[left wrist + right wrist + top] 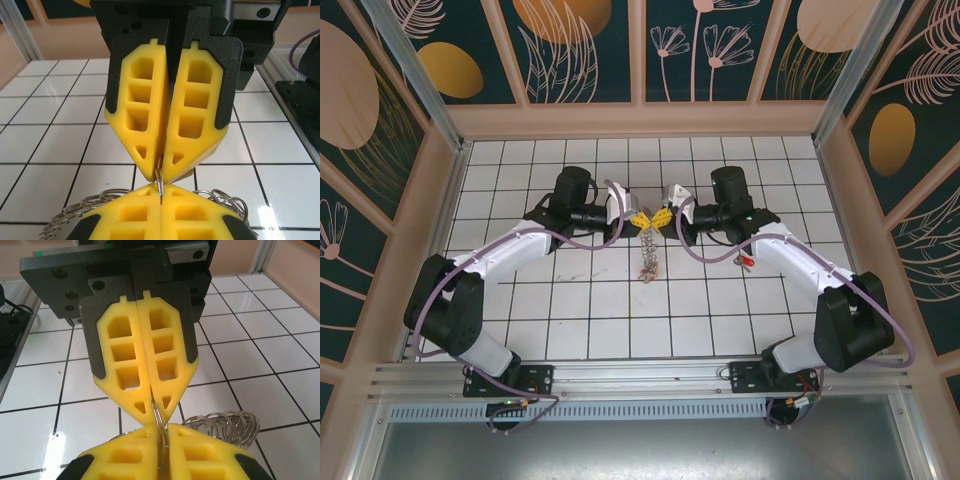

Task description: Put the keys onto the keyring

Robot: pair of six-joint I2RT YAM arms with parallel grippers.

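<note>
The keyring (647, 255) is a silvery chain of wire loops that hangs down over the tiles from between my two grippers. In the left wrist view, its coils (227, 200) spread behind my fingers, and one thin loop (160, 186) runs between both pairs of yellow tips. My left gripper (161, 194) is shut on that loop. My right gripper (163, 434) faces it tip to tip, its fingers a sliver apart with the loop (159, 417) loose in the gap. From above, the left gripper (642, 217) and the right gripper (663, 217) meet at mid-table. A small red-headed key (748, 262) lies beside my right forearm.
White tiled floor (580, 310) runs all round, walled by a wooden frame (640, 120) at the back and both sides. Purple cables (582, 240) loop along each arm. More keyring coils (230, 425) lie just right of my right fingers.
</note>
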